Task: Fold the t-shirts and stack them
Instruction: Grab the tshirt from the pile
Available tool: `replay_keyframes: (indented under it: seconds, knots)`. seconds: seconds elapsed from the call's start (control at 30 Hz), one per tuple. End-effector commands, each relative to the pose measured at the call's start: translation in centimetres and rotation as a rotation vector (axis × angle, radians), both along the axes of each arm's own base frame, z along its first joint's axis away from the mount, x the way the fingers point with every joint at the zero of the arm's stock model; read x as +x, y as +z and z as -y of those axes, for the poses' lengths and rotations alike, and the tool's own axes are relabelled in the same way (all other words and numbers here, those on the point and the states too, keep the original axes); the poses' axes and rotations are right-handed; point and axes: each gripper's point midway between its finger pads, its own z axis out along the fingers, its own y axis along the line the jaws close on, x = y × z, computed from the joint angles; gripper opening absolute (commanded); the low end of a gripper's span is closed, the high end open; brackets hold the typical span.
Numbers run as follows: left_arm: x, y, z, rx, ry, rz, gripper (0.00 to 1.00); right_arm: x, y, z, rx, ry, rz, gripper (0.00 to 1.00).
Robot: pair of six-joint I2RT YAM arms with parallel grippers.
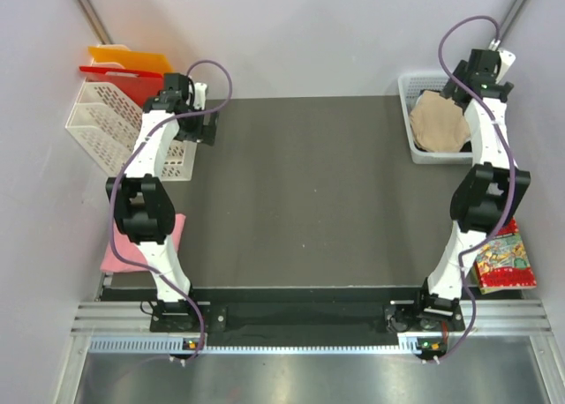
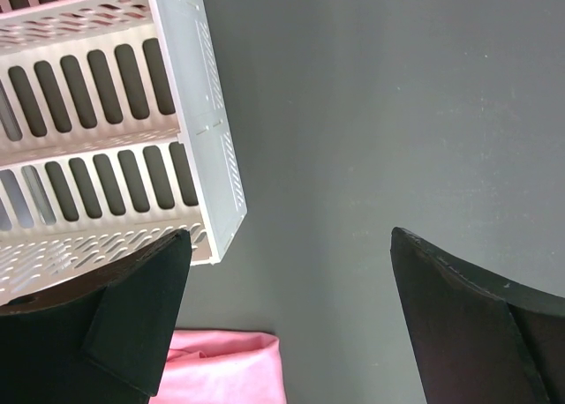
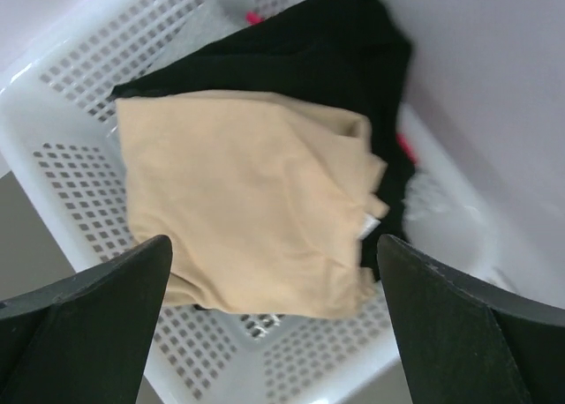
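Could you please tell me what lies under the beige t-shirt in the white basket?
A black t-shirt pokes out beneath the beige t-shirt; most of it and anything deeper are covered.

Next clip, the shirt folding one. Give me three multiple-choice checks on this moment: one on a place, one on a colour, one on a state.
1. The beige shirt is: A on the table; B in the rack; C in the basket.
2. The shirt beneath it is: A black; B pink; C white.
3. The right gripper is: A shut on the beige shirt; B open; C shut, empty.
Answers: 1 C, the basket's walls ring it; 2 A, black cloth shows past its edges; 3 B, its jaws stand wide apart.
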Motion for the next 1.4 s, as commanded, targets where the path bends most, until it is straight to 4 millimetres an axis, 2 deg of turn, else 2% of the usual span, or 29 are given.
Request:
replay_keyframes:
  seconds: [0.0, 0.23, 0.33, 0.6, 0.73, 0.8, 0.83, 0.87, 0.93, 0.97, 1.0, 1.07, 1.1, 1.13, 1.17, 1.2, 1.23, 1.27, 1.3, 1.33, 1.37]
  knots:
    - [0.5, 0.1, -1.6, 0.012, 0.037, 0.033, 0.99, 3.9, -1.9, -0.8, 0.141, 0.047, 0.041, 1.00]
    - [-0.2, -1.5, -2.6, 0.000, 0.076, 0.007, 0.99, 3.9, -6.7, -0.8, 0.169, 0.058, -0.041, 1.00]
    - [-0.3, -2.1, -2.4, -0.013, 0.083, -0.008, 0.99, 3.5, -8.5, -0.3, 0.179, 0.051, -0.072, 0.97]
    - [-0.3, -3.1, -2.3, -0.040, 0.094, -0.033, 0.99, 2.0, -15.0, 0.0, 0.190, 0.070, -0.216, 0.92]
    - [-0.6, -3.2, -2.2, -0.044, 0.097, -0.043, 0.99, 2.2, -16.0, -0.6, 0.215, 0.102, -0.228, 0.80]
    - [-0.7, -3.3, -2.3, -0.040, 0.099, -0.047, 0.99, 2.4, -15.7, -0.6, 0.218, 0.111, -0.218, 0.60]
    - [-0.8, -3.4, -2.2, -0.040, 0.098, -0.049, 0.98, 2.5, -15.4, -0.7, 0.220, 0.116, -0.210, 0.49]
    - [-0.9, -3.4, -2.3, -0.041, 0.101, -0.049, 0.98, 2.5, -15.1, -0.7, 0.219, 0.116, -0.205, 0.26]
    - [-1.0, -3.4, -2.3, -0.041, 0.099, -0.053, 0.98, 2.8, -13.6, -1.1, 0.221, 0.125, -0.167, 0.12]
    - [-1.1, -3.5, -2.3, -0.046, 0.101, -0.056, 0.98, 2.8, -13.0, -1.2, 0.220, 0.128, -0.156, 0.01]
    - [-1.1, -3.5, -2.2, -0.046, 0.100, -0.056, 0.98, 2.8, -11.3, -1.4, 0.216, 0.132, -0.124, 0.00]
    - [-1.0, -3.3, -2.1, -0.050, 0.097, -0.050, 0.98, 3.0, -9.5, -2.1, 0.210, 0.150, -0.075, 0.00]
    - [-0.9, -3.2, -2.1, -0.051, 0.094, -0.047, 0.98, 3.0, -7.1, -2.7, 0.201, 0.164, -0.029, 0.00]
    - [-0.9, -3.2, -2.0, -0.056, 0.093, -0.047, 0.98, 3.0, -5.7, -3.2, 0.198, 0.177, 0.004, 0.00]
    - [-0.9, -3.1, -1.9, -0.058, 0.090, -0.044, 0.98, 3.1, -4.3, -4.6, 0.194, 0.203, 0.029, 0.00]
    - [-0.9, -2.9, -1.9, -0.063, 0.089, -0.038, 0.98, 2.8, -1.2, -5.7, 0.185, 0.237, 0.085, 0.00]
    - [-0.7, -2.6, -1.9, -0.067, 0.091, -0.029, 0.98, 2.9, 0.4, -8.4, 0.182, 0.298, 0.109, 0.00]
    - [-0.8, -2.6, -1.7, -0.072, 0.089, -0.032, 0.98, 2.7, 2.7, -10.1, 0.171, 0.344, 0.145, 0.00]
    - [-0.8, -2.5, -1.6, -0.077, 0.087, -0.028, 0.98, 1.9, 5.8, -11.9, 0.138, 0.403, 0.190, 0.00]
    - [-0.8, -2.4, -1.6, -0.078, 0.089, -0.027, 0.98, 1.4, 7.5, -13.8, 0.134, 0.452, 0.218, 0.00]
    - [-0.9, -2.5, -1.6, -0.080, 0.087, -0.028, 0.98, 0.7, 9.1, -18.2, 0.139, 0.552, 0.245, 0.00]
